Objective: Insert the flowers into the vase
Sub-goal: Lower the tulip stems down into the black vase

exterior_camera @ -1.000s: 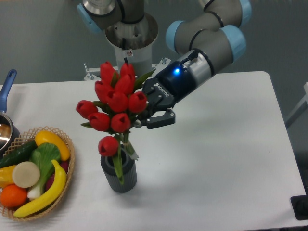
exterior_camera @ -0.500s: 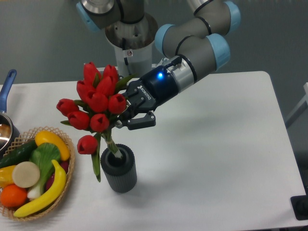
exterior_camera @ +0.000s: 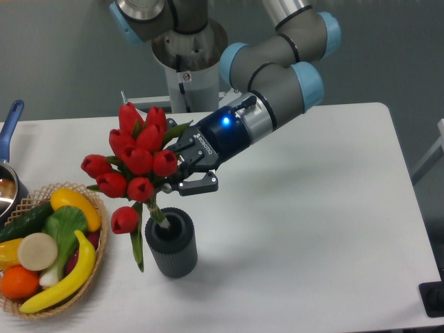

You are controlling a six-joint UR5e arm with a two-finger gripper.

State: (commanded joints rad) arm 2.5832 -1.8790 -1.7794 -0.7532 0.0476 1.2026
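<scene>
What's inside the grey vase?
The green stems of the flowers are held above the vase opening. Their ends are in plain view over it. One leaf hangs outside.

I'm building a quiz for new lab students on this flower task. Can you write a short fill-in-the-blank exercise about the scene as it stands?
1. The hand is shut on the stems of the ____.
2. The stems hang just above the opening of the dark grey ____.
3. The flowers lean toward the wicker ____ of fruit.
4. One leaf hangs outside the vase, on its ____ side in the picture.

Missing words: flowers; vase; basket; left
</scene>
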